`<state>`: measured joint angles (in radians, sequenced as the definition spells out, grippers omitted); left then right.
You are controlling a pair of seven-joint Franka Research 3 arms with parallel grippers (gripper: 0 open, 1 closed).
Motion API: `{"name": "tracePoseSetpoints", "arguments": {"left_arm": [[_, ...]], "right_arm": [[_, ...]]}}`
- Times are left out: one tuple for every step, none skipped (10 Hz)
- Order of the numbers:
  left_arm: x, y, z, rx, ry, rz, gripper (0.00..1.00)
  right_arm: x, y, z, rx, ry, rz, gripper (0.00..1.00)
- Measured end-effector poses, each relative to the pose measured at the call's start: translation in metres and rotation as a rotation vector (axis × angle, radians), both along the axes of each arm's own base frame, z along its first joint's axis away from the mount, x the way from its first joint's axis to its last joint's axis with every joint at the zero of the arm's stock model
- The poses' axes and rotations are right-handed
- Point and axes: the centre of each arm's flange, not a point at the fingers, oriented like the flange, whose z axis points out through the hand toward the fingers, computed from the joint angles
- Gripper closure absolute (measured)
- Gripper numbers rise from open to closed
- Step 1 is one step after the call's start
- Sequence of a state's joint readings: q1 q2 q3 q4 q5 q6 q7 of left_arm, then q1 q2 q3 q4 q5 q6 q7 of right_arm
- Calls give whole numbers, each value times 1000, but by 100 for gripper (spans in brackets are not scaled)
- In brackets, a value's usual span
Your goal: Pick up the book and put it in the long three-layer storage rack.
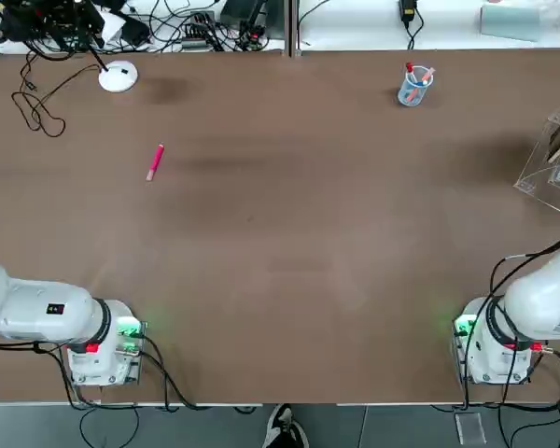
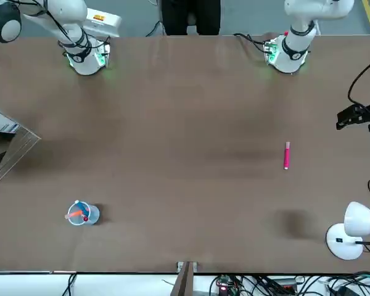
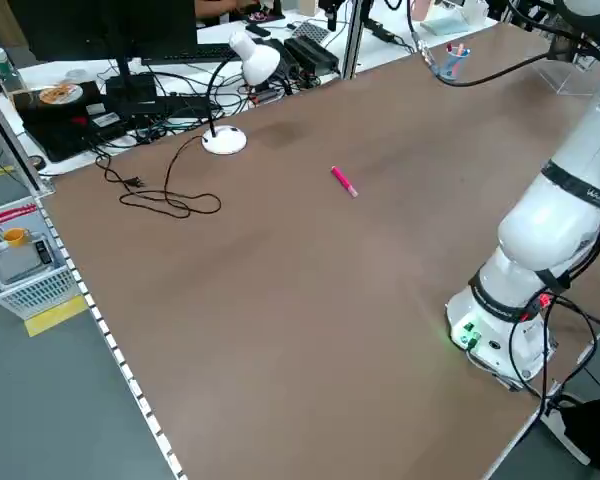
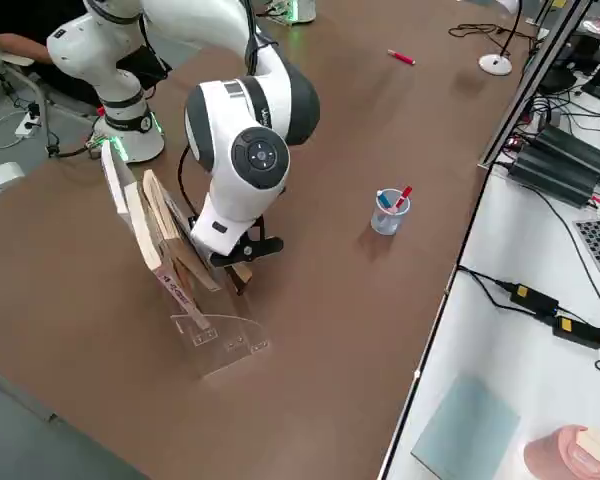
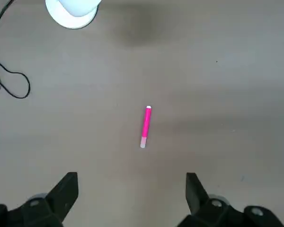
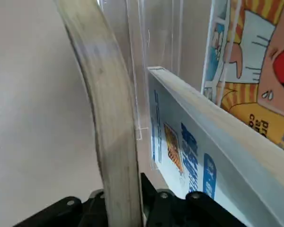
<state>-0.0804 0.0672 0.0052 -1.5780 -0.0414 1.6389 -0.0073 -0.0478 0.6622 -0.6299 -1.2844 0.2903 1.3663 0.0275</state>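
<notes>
The right gripper is clenched on the thin book, gripping its pale, slightly bowed page edge, at the clear acrylic three-layer storage rack. The rack stands at the right edge of the brown tabletop, toward the far right corner. In the right side view the book leans in among the other books standing tilted in the rack's slanted compartments; which compartment it is in cannot be told. In the right wrist view a book with a white and blue spine stands just beside the held one, and behind a clear wall is a bright cartoon cover.

The left gripper hangs above the left half of the tabletop with its black fingers spread wide and nothing between them. Below it lies a pink marker pen, well apart from the rack. A white desk lamp sits near the far left corner, with a black cable looping beside it. A small clear cup of pens stands near the far edge, toward the right.
</notes>
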Motion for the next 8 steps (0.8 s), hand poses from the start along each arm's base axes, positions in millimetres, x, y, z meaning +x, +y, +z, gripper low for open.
{"name": "tracePoseSetpoints", "arguments": {"left_arm": [[0,0,0,0,0,0,0],[0,0,0,0,0,-1,0],[0,0,0,0,0,0,0],[0,0,0,0,1,0,0],[0,0,0,0,1,0,0],[0,0,0,0,1,0,0],[0,0,0,0,1,-1,0],[0,0,0,0,2,-1,0]], "right_arm": [[0,-1,-1,0,-3,4,82],[0,-3,-2,0,-8,11,82],[0,-5,-2,0,-10,13,82],[-1,-7,-3,0,-11,13,82],[-1,-8,-4,0,-10,13,82],[-1,-8,-5,0,-11,15,82],[0,-9,-6,-2,-14,19,82],[0,-9,-7,-4,-17,23,82]]}}
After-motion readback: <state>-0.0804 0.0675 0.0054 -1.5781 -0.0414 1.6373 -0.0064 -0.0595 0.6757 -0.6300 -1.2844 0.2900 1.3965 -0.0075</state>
